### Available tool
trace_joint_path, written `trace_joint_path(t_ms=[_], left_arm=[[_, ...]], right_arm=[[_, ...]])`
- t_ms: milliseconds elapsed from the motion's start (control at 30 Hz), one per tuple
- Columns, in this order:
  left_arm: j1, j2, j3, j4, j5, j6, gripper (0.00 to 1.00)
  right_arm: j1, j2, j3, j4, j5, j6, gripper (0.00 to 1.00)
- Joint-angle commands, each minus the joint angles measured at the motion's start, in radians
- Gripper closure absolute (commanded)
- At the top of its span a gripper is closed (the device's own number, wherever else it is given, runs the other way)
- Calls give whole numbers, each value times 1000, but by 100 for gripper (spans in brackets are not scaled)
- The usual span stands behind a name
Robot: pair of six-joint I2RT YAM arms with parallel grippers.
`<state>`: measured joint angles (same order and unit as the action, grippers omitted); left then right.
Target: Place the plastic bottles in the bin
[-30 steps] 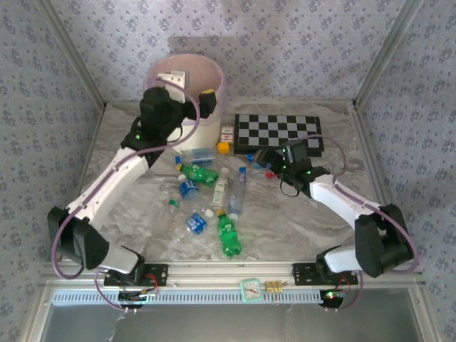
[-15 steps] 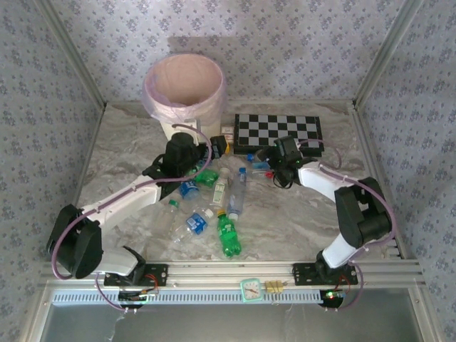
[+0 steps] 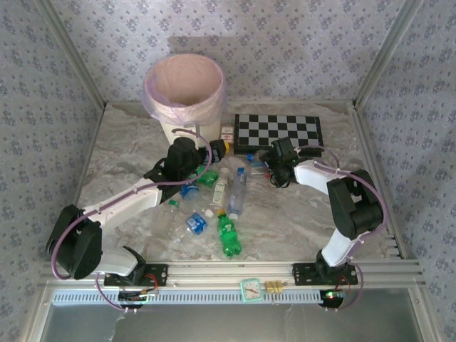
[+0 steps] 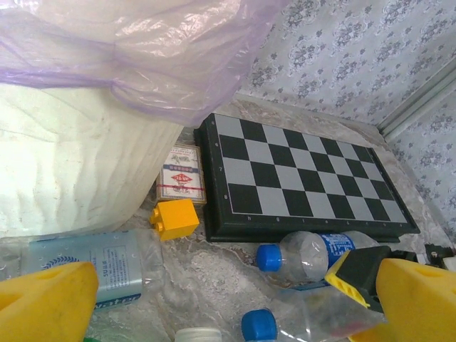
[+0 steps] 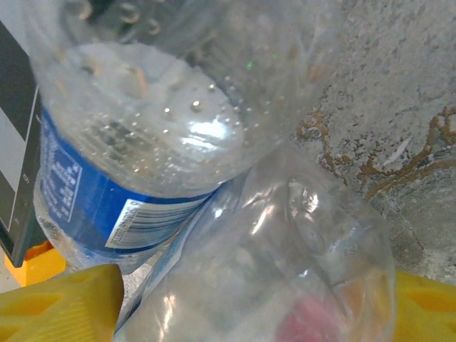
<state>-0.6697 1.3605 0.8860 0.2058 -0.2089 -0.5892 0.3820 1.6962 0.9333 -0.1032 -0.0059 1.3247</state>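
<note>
- Table (image 3: 121, 149): the marbled top that carries everything listed here.
- Bin (image 3: 215, 102): a pink-lined bucket at the far side. All places below are given from it.
- Chessboard (image 3: 278, 130): lies flat, just right of the bin's foot.
- Left gripper (image 4: 228, 303): high above the table in front of the bin's foot, its fingers spread wide and holding nothing.
- Right gripper (image 5: 242, 306): right of the bin, off the chessboard's near edge. Its yellow fingers straddle a clear bottle (image 5: 285, 256) lying on the table. I cannot tell whether they press it yet.
- Plastic bottles (image 3: 236, 192): those in sight lie scattered on the table in front of the bin.
- Neighbour bottle (image 5: 107, 178): blue-labelled and touching the straddled one. The grip should take the clear bottle's body alone, and the bottle should lift clear before it swings to the bin's mouth.
- Yellow cube (image 4: 173, 218) and red-white box (image 4: 181, 183): at the bin's foot, to be left alone.
</note>
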Motion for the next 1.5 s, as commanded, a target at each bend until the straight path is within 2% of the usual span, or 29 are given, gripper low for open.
trace_joint_path(t_ms=[0,200,433,633,833,1033,1133,1300,1467], left_arm=[[-2,-15,1,17,-14,-8,0],[-3,-9,3,13,-14,-11,0],[-2,1,19,1,-2,-9,0],[-3,11,31,-3,19,-9,0],[-3,37,57,-2,88,-4,0],[8,81,111,7,247,45,0],[15,99,132,33,339,65,0],[40,141,170,73,539,82,0],[43,196,214,96,709,76,0]], right_arm=[[-10,19,-11,15,35,24,22],[-17,27,-30,27,44,28,27],[-24,15,-60,66,44,27,41],[-35,-34,-87,114,64,21,48],[-43,-95,-84,156,79,-27,55],[-60,-198,-91,198,45,-184,57],[-63,-255,-85,219,5,-315,57],[-69,-323,-69,247,-137,-507,57],[-65,-348,-20,218,-236,-583,59]])
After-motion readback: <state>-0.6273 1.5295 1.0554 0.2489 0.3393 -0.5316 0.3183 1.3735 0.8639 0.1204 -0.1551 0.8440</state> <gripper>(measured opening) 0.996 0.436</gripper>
